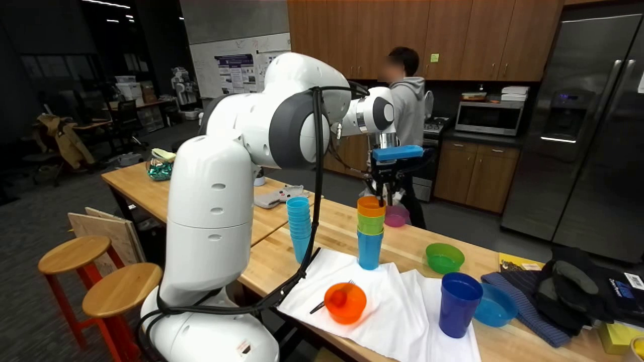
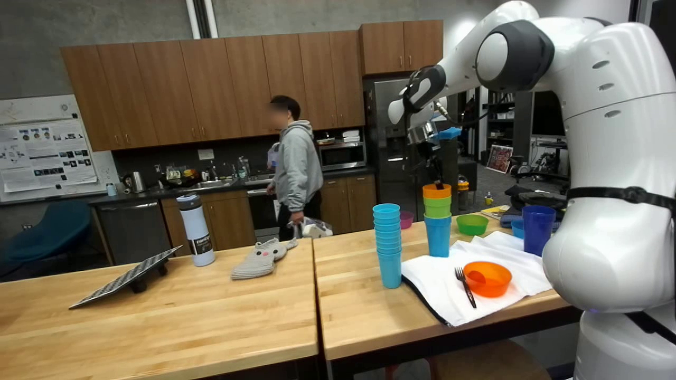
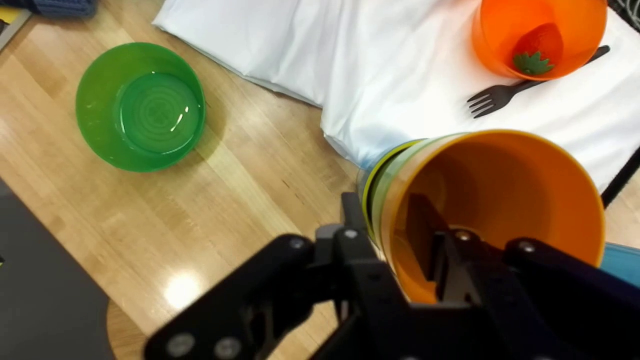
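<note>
See the gripper (image 3: 386, 212) astride the side wall of the orange tumbler (image 3: 505, 200), with one finger (image 3: 422, 232) inside the mouth and one outside; cannot tell whether clamped on the plastic or merely straddling it. Find that tumbler topmost, nested into a lime tumbler (image 1: 371, 225) above a sky-blue tumbler (image 1: 369, 250), upright at the border of the white cloth (image 3: 395, 85), between the tabletop's (image 3: 240, 190) far edge and the edge by the arm's base (image 1: 216, 332). Set both fingers square to the curved wall and pinch gently, to spare likely flexible plastic. Watch the lime rim just beside the outer finger: avoid catching it in the same pinch, at the risk of dragging the lower tumblers along. Stay steady, to avoid tipping the stack toward the pink bowl (image 1: 396, 216) by the far edge or the green bowl (image 3: 160, 115) near that edge
</note>
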`<state>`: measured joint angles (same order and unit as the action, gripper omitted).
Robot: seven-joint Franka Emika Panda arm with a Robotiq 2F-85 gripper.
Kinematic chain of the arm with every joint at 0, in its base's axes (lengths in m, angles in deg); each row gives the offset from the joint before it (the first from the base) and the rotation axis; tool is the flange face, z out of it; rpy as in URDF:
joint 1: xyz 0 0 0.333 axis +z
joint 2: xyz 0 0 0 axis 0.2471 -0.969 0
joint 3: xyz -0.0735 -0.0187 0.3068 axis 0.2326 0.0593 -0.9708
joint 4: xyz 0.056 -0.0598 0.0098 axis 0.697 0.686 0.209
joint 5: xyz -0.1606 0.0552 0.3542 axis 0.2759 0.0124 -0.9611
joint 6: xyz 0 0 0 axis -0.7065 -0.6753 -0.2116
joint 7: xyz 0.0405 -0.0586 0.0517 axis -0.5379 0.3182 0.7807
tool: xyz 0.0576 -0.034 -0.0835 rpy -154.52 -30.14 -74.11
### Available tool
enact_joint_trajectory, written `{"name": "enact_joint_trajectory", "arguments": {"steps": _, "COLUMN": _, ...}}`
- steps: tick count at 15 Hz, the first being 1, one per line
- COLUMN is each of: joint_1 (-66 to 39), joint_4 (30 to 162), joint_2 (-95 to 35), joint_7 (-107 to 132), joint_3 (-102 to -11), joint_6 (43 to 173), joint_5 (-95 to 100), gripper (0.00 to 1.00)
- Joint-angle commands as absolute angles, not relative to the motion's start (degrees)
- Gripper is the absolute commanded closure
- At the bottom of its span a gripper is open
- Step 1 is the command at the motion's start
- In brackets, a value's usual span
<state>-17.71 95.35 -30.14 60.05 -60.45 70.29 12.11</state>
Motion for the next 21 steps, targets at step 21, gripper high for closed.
{"name": "enact_joint_trajectory", "arguments": {"steps": 21, "joint_1": -17.8, "joint_4": 93.4, "joint_2": -28.8, "joint_7": 61.4, "joint_3": -60.8, "joint_6": 70.3, "joint_5": 11.9, "gripper": 0.99}}
